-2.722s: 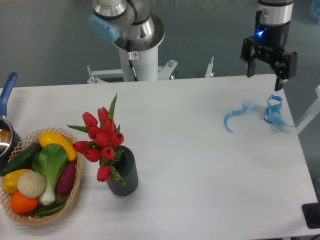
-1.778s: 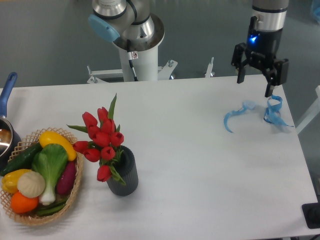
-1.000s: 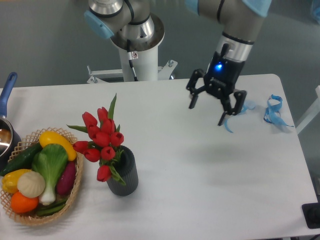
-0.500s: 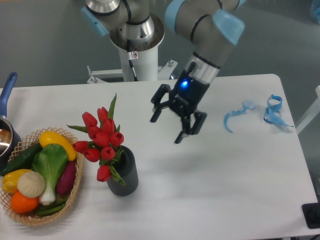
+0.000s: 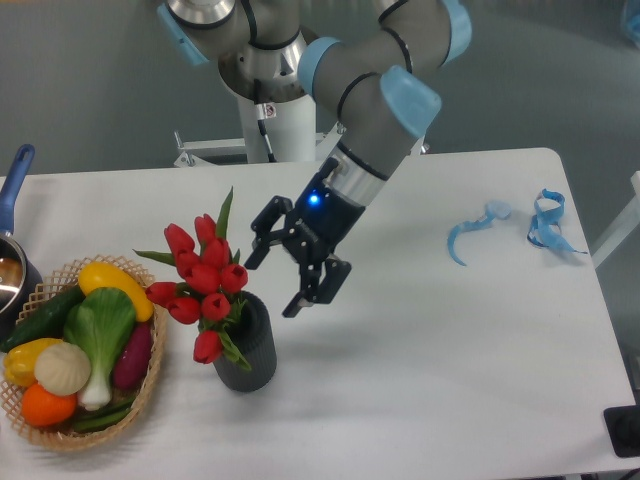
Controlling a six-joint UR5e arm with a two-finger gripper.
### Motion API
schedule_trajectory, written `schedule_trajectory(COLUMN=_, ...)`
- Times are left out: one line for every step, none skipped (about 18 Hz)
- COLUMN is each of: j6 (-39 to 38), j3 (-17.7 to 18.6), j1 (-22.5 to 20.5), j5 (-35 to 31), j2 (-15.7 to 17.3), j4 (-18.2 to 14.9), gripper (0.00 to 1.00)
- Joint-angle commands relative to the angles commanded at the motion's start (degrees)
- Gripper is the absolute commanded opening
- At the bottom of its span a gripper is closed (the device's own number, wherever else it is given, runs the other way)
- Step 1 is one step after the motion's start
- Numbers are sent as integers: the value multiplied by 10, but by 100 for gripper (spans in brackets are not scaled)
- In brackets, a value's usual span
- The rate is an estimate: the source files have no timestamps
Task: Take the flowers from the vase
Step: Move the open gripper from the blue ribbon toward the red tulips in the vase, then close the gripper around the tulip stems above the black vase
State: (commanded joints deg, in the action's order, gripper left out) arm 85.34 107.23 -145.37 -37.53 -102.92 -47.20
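The flowers (image 5: 203,281), red tulip buds with green leaves, stand in the vase (image 5: 250,347), a short dark ribbed cylinder at the table's front left. My gripper (image 5: 273,284) hangs tilted just to the right of the bunch, a little above the vase's mouth. Its two black fingers are spread apart and hold nothing. One fingertip (image 5: 252,258) is close to the rightmost buds, but I cannot tell whether it touches them.
A woven basket (image 5: 150,383) of vegetables sits left of the vase. A pot with a blue handle (image 5: 14,180) is at the left edge. Two curled blue ribbons (image 5: 470,232) (image 5: 546,222) lie at the far right. The arm's white base (image 5: 280,122) stands behind the table.
The arm has swung from the far right, near the blue ribbons, leftward and down across the table to the flowers. The gripper stayed open throughout.
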Motion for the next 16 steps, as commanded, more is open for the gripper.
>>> schedule_trajectory(j6=-1, j3=2, j1=5, j5=1, j2=-1, j4=0, gripper=100)
schedule_trajectory(j6=-3, j3=3, j1=10, j5=1, j2=-3, j4=0, gripper=100)
schedule_trajectory(j6=-8, j3=3, j1=11, j5=1, j2=-5, j4=0, gripper=100)
schedule_trajectory(j6=-13, j3=4, j1=12, j5=1, j2=-6, j4=-1, gripper=100)
schedule_trajectory(j6=-19, j3=4, j1=13, j5=1, j2=-6, j4=-1, gripper=100)
schedule_trajectory(j6=-23, j3=4, j1=18, j5=1, j2=-6, j4=0, gripper=100)
schedule_trajectory(j6=-25, j3=3, j1=22, j5=1, j2=-6, j4=0, gripper=100)
schedule_trajectory(j6=-27, j3=3, j1=23, j5=1, j2=-7, j4=0, gripper=100)
schedule_trajectory(j6=-32, j3=2, j1=25, j5=1, j2=-8, j4=0, gripper=100)
schedule_trajectory(j6=-36, j3=-1, j1=27, j5=1, j2=-10, j4=0, gripper=100)
schedule_trajectory(j6=-40, j3=-5, j1=28, j5=0, j2=-17, j4=0, gripper=100)
schedule_trajectory(j6=-40, j3=-8, j1=28, j5=-1, j2=-20, j4=0, gripper=100)
schedule_trajectory(j6=-40, j3=-11, j1=29, j5=-1, j2=-25, j4=0, gripper=100)
schedule_trajectory(j6=-40, j3=-13, j1=30, j5=-1, j2=-30, j4=0, gripper=100)
schedule_trajectory(j6=-41, j3=-13, j1=33, j5=-1, j2=-32, j4=0, gripper=100)
schedule_trajectory(j6=-41, j3=-15, j1=34, j5=-1, j2=-33, j4=0, gripper=100)
